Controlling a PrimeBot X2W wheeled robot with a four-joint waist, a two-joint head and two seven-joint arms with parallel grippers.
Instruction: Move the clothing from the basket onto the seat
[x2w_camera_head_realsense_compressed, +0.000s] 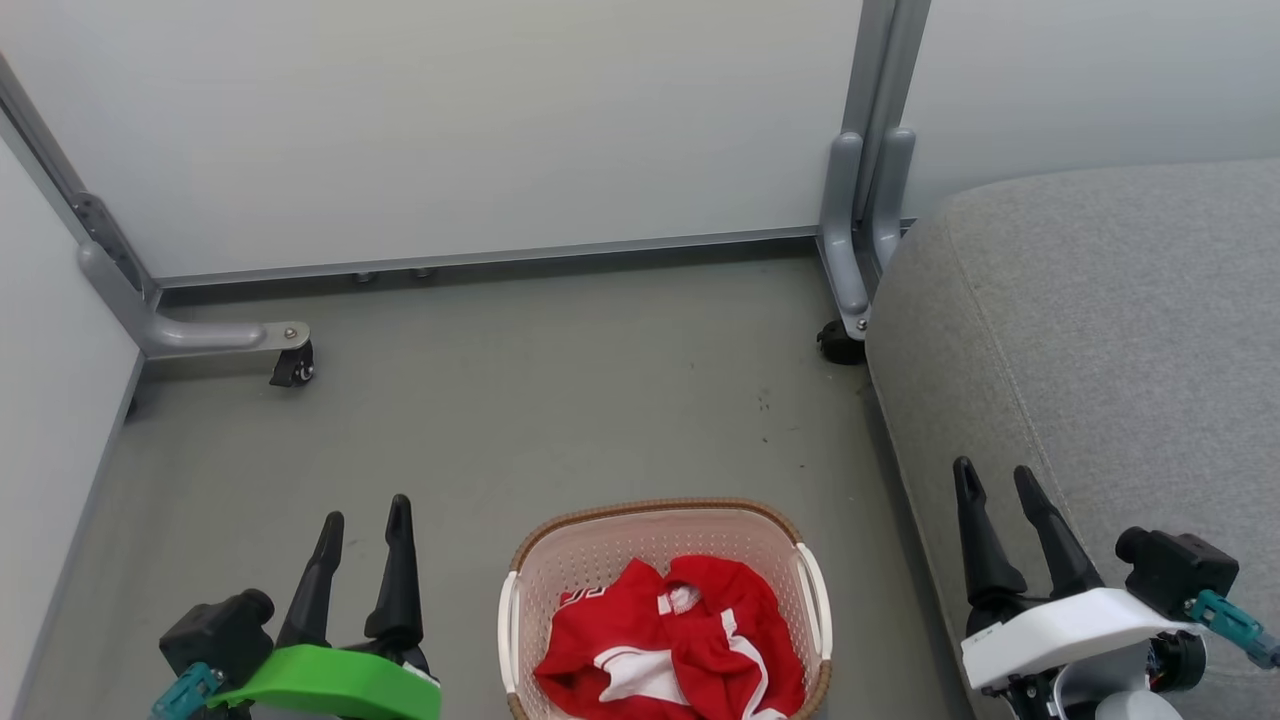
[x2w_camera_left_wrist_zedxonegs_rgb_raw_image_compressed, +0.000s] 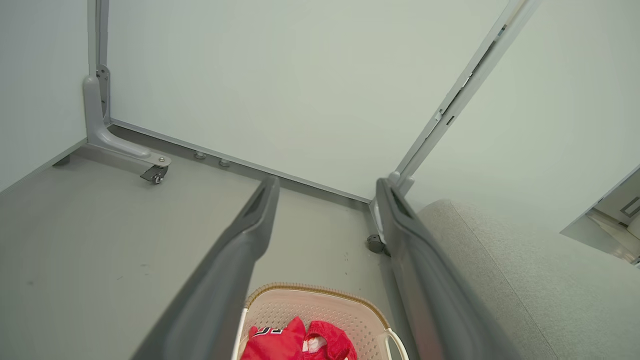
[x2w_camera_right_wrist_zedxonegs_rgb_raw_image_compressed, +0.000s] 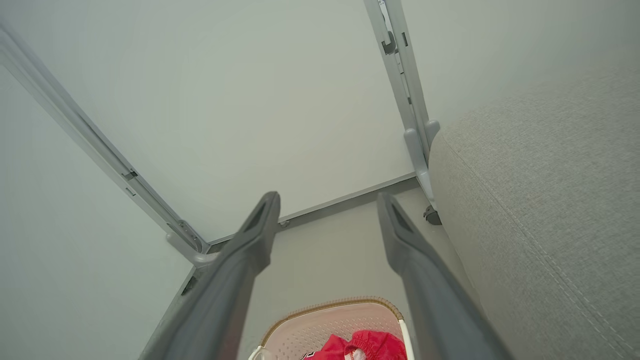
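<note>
Both pairs of jaws wide, empty; clothing (x2w_camera_head_realsense_compressed: 670, 640) heaped in basket (x2w_camera_head_realsense_compressed: 655, 507), possibly tangled: a pinch may drag the basket along.

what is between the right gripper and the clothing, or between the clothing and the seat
Nothing visible. The right gripper, open, hangs right of the basket, whose top is open over the clothing. Only the basket's own wall and a strip of floor lie between the clothing and the seat.
</note>
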